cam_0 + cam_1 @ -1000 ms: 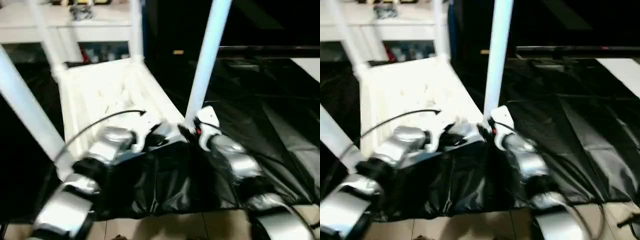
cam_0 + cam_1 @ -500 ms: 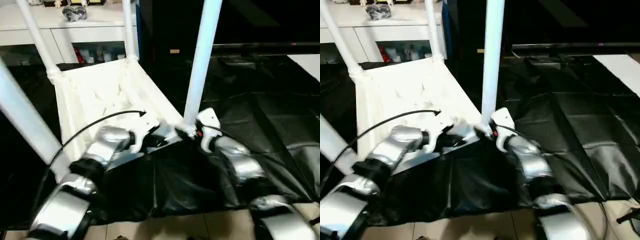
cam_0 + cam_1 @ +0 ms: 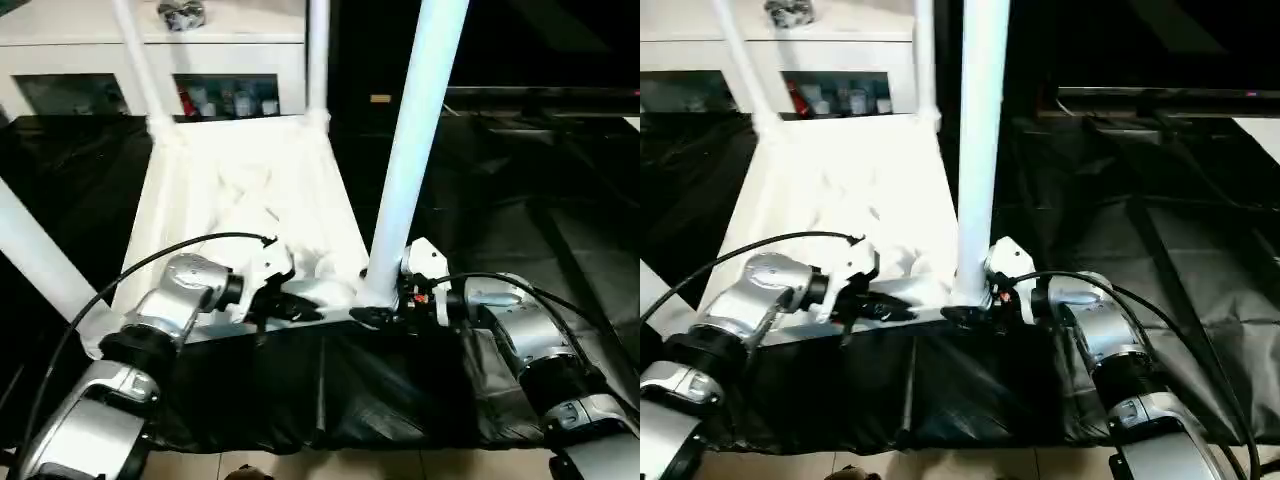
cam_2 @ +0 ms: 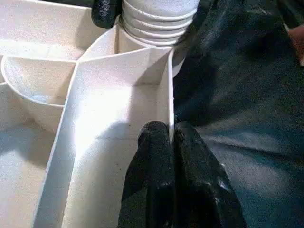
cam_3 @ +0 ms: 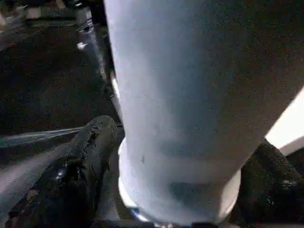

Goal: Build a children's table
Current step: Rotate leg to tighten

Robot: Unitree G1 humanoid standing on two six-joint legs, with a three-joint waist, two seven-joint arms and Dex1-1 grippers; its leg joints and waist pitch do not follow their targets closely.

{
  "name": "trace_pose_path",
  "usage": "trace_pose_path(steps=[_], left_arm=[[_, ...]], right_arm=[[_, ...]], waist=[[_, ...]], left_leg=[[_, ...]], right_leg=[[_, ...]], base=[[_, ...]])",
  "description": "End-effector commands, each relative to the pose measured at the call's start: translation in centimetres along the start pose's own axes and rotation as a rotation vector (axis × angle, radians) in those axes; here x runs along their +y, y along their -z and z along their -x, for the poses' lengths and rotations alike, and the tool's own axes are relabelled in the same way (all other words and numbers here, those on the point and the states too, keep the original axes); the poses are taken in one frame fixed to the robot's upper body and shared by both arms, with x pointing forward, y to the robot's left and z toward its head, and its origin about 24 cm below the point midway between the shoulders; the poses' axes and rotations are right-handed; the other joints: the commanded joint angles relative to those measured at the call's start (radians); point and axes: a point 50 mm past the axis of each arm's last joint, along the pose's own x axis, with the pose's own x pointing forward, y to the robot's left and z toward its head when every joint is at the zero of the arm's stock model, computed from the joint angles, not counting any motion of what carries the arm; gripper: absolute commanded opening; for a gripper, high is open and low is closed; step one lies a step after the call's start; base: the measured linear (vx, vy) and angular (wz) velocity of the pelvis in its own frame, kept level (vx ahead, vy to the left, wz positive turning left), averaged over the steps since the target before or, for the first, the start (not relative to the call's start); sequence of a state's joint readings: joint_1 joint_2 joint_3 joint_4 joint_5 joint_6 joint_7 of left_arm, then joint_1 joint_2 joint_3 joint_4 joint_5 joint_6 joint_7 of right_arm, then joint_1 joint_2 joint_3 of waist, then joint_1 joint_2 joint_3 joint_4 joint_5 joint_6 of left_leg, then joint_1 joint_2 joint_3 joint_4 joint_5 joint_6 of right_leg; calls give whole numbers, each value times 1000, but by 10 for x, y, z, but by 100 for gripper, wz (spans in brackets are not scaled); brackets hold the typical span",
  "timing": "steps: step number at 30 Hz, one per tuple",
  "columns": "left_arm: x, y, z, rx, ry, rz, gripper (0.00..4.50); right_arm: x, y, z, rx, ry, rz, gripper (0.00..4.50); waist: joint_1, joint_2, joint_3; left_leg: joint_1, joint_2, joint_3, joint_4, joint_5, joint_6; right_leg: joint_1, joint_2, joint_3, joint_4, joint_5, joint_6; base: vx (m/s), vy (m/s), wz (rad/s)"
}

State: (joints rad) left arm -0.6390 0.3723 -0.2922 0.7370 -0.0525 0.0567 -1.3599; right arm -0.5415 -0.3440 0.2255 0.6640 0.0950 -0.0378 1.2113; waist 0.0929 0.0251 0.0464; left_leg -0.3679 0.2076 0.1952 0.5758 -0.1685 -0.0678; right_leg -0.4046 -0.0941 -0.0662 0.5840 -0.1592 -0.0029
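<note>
**Inverted tabletop with legs standing, both grippers at its near edge**

The white tabletop (image 3: 250,200) lies upside down on black sheeting (image 3: 520,210), its ribbed underside facing up. Four white legs stand in the corner sockets: two far legs (image 3: 318,55) and (image 3: 140,60) near a white cabinet (image 3: 150,40), one near-left leg (image 3: 40,255), and the near-right leg (image 3: 415,150) rising from the corner closest to the right arm.

The left gripper (image 4: 172,137) rests on the near rim of the tabletop; in the left wrist view its two black fingers (image 4: 152,156) are pressed together on the thin upright wall of the rim, one finger inside and one outside. The threaded base of the near-right leg (image 4: 159,19) stands in its socket just beyond.

The right gripper (image 3: 385,300) sits at the foot of the near-right leg. In the right wrist view its fingers (image 5: 80,161) lie on either side of the leg's base (image 5: 185,104), spread around the tube and touching it.
</note>
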Motion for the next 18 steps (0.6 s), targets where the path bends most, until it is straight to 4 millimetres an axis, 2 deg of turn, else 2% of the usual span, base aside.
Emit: trace_pose_path(steps=[1, 3, 9, 13, 15, 16, 18], left_arm=[[-6, -11, -9, -29, 99, -52, 0], [-6, -10, -7, -25, 108, -50, 0], [-5, -10, -5, -20, 102, -45, 0], [1, -11, -7, -35, 30, -7, 0], [7, -16, -13, -60, -54, 27, 0], [10, -18, -15, -69, -90, 40, 0], [12, -24, -26, -81, -156, 62, 0]], right_arm=[[6, 0, -6, 18, -80, -10, 328], [7, -1, -6, 19, -101, -17, 293], [10, 0, -9, 13, -125, -33, 272], [13, 2, -15, -18, -99, -76, 269], [11, 3, -20, -30, -14, -97, 269], [10, 4, -22, -32, 21, -104, 269], [6, 6, -31, -12, 158, -115, 269]], waist=[[-1, -12, -62], [1, -12, -63], [4, -13, -63], [5, -14, -64], [6, -14, -62], [3, -16, -58], [0, -21, -56]], left_leg=[[19, 26, -4, -66, -274, 51], [19, 27, -4, -66, -277, 48], [15, 26, -6, -66, -255, 46], [14, 26, -5, -66, -243, 47], [16, 26, -5, -67, -251, 42], [18, 23, -5, -68, -278, 28], [20, 21, -9, -70, -299, 12]], right_leg=[[42, -46, 36, -59, -277, -241], [42, -46, 36, -60, -288, -237], [44, -47, 36, -58, -282, -228], [45, -46, 36, -57, -267, -230], [43, -47, 36, -60, -285, -226], [40, -48, 36, -68, -353, -208], [38, -52, 35, -75, -423, -184]], base=[[0, 0, 0], [0, 0, 0], [0, 0, 0], [0, 0, 0], [0, 0, 0], [0, 0, 0], [0, 0, 0]])
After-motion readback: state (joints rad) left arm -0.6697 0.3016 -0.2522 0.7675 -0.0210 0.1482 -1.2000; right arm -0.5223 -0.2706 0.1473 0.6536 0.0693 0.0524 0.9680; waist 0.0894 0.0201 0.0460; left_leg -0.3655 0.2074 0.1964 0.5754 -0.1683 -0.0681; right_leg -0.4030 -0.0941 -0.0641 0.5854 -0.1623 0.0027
